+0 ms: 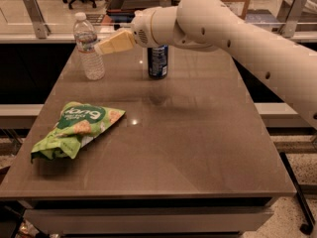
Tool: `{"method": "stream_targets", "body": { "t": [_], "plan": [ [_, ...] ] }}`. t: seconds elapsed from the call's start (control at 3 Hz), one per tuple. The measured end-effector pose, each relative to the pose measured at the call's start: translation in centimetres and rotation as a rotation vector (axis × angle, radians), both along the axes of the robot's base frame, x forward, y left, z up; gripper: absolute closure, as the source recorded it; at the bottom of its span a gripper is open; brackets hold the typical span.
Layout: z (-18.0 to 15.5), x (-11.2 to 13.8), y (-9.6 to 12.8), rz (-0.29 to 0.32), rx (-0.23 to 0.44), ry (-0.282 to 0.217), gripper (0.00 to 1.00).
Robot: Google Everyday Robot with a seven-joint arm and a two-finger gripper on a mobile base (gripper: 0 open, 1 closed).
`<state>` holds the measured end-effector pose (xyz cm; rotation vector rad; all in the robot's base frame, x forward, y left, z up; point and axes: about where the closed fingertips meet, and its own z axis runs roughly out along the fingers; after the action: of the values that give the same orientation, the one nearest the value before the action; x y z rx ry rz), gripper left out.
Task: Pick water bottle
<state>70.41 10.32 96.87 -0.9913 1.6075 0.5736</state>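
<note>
Three things are carried by the brown worktop [198,133]: a water bottle [89,51], a dark blue soda can [158,64] and a green snack bag [77,130].

The water bottle is set upright near the far left corner of the worktop. Its long axis is held vertical, with the white cap pointed straight up and the base placed flat on the surface. Its clear ribbed body is seen below a pale label band. The can is stood upright to the right of the bottle, well apart from it, and its top is hidden behind the arm. The bag is laid flat near the left front edge.

The white arm [237,38] is extended from the right across the far side of the worktop. The pale pincer [101,47] is held level with the bottle's label band and pointed leftward at it, its tip right at the bottle's right side. Contact cannot be confirmed. Whether the pincer is open or closed cannot be told; nothing is seen gripped in it.
</note>
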Motion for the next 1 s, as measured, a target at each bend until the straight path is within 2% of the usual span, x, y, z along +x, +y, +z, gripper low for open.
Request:
{"method": "stream_targets", "body": {
  "t": [1.0],
  "plan": [
    [-2.4,1.7,7.2,0.121,0.118,0.000,0.00]
  ]
}}
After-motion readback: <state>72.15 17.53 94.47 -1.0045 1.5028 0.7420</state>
